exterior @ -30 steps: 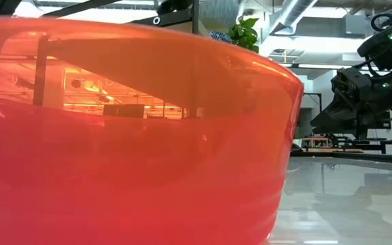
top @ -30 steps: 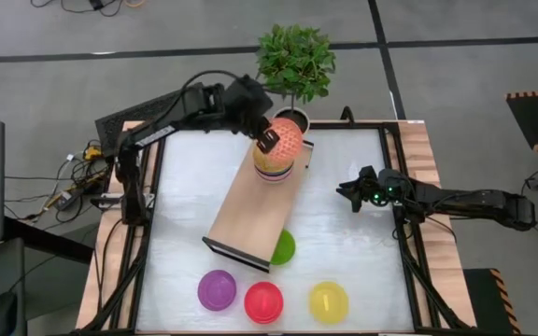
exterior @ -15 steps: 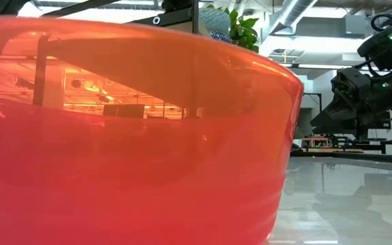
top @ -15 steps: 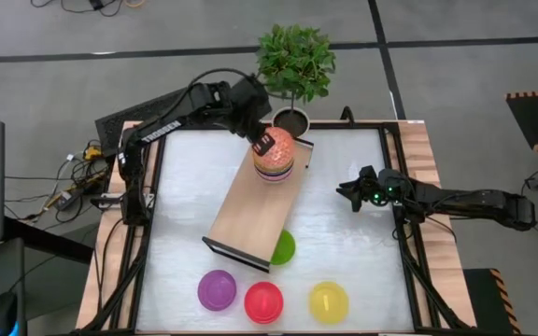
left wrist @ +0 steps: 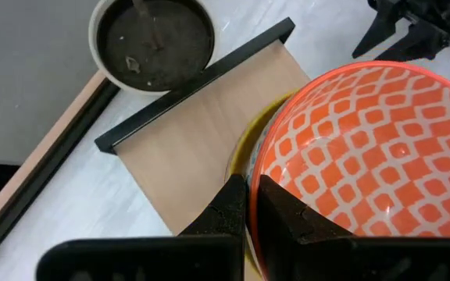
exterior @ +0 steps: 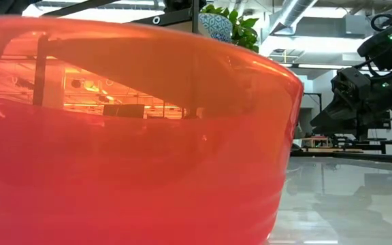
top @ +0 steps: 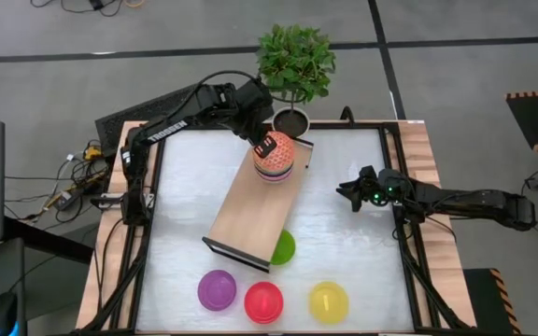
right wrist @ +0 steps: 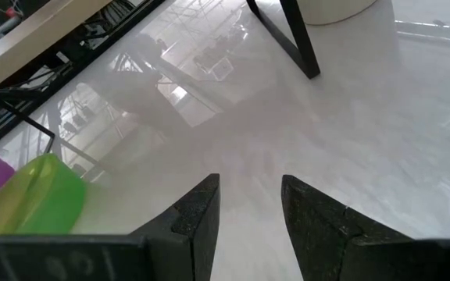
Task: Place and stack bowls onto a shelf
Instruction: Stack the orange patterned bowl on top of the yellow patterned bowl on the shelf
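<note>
- Red-white patterned bowl (left wrist: 366, 156) sits on top of the bowl stack (top: 274, 171) at the shelf's (top: 250, 210) far end, rim pinched in my shut left end effector (top: 266, 146).
- Right end effector (top: 353, 194) hangs open, empty, near the tabletop's (top: 362, 271) right edge.
- Left to do: four plain bowls, purple (top: 217, 289), red (top: 263, 301), yellow (top: 329, 301), green (top: 283, 247).

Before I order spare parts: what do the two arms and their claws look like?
Both arms are dark, slim and jointed. The left arm carries white lettering along its link, and its claw shows a black patch with light marks. The right claw has small green lights glowing just behind it. Each claw has two black, wedge-shaped fingers.
</note>
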Controlling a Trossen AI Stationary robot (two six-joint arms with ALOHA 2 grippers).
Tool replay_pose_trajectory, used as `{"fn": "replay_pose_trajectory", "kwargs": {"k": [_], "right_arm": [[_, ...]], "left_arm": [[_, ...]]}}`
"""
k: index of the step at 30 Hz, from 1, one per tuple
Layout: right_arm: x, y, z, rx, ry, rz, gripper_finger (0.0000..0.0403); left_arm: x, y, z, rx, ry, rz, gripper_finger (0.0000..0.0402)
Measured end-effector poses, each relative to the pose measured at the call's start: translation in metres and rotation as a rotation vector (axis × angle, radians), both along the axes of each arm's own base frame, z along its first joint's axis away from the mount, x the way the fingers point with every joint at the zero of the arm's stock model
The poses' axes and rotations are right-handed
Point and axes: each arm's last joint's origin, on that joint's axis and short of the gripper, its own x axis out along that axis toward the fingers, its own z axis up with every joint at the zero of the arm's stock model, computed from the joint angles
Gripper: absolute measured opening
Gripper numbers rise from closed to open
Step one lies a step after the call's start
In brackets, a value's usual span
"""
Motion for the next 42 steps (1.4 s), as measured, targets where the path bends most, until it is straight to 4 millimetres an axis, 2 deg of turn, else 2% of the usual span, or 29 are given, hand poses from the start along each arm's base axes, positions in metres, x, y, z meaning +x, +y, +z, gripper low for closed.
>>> {"fn": "replay_pose_trajectory", "kwargs": {"k": [5,16,25,29,34,42], "right_arm": [[0.000,0.000,0.000,0.001,0.000,0.000,0.0164],[0.000,0.000,0.000,0.001,-0.001,0.000,0.0164],[0.000,0.000,0.000,0.001,-0.001,0.001,0.0164],[0.000,0.000,0.001,-0.001,-0.008,0.002,0.0164],[0.001,0.000,0.002,-0.004,-0.018,0.003,0.0164],[0.001,0.000,0.002,-0.005,-0.021,0.003,0.0164]], "left_arm": [[0.003,0.001,-0.006,0.001,0.029,0.011,0.0005],[0.002,0.003,-0.005,0.047,0.034,0.083,0.0057],[0.003,0.000,-0.002,0.009,0.013,0.009,0.0120],[0.002,-0.001,-0.003,-0.030,0.013,0.045,0.0140],[-0.003,-0.001,0.000,-0.083,0.000,0.071,0.0133],[-0.014,-0.006,0.012,-0.094,-0.031,0.069,0.0098]]}}
